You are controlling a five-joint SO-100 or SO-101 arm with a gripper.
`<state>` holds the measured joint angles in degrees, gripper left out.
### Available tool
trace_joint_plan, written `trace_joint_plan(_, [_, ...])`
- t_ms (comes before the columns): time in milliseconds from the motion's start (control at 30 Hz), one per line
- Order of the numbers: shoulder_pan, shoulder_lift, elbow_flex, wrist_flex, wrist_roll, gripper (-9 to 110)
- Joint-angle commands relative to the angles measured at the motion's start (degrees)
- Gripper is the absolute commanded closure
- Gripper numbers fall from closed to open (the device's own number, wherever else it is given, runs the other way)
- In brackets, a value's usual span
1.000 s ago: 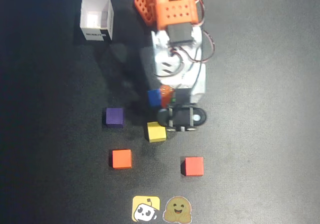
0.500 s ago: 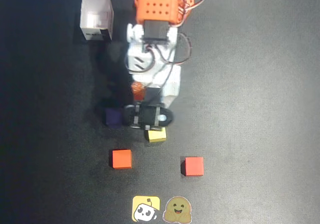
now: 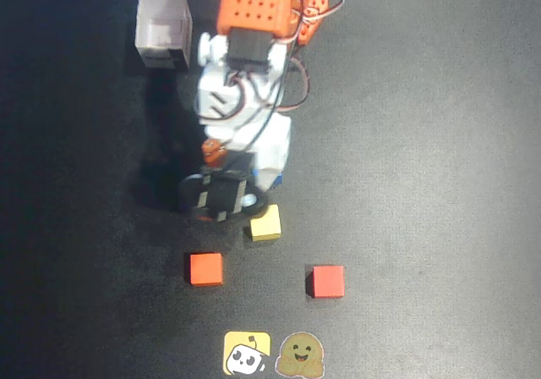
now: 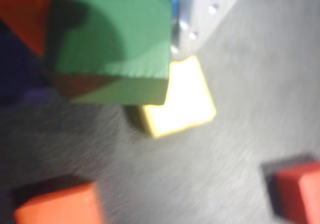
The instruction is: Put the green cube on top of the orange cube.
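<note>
In the wrist view the green cube fills the top left, held off the table between the jaws of my gripper, which is shut on it; an orange finger presses its left side. The orange cube lies on the black table below and left of the green one; the overhead view shows the orange cube just below the gripper. From overhead the gripper head hides the green cube.
A yellow cube lies right of the gripper, a red cube further right and lower. The arm covers the purple cube in the overhead view. A white open box stands top left. Two stickers mark the bottom edge.
The arm has swung left in the overhead view with the green cube. It now covers the purple cube and leaves most of the yellow cube in view.
</note>
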<state>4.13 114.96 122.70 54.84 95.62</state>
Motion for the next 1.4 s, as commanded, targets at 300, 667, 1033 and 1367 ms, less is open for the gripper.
trace_joint_plan(300, [2.11,-11.87,-15.64,6.33,5.19,101])
trace_joint_plan(667, [6.15,-23.29,-26.37,6.77,-4.83,101])
trace_joint_plan(1033, [5.89,-29.88,-33.13,7.47,-12.04,101])
trace_joint_plan(1367, [5.8,-36.83,-39.55,8.09,-17.49,101])
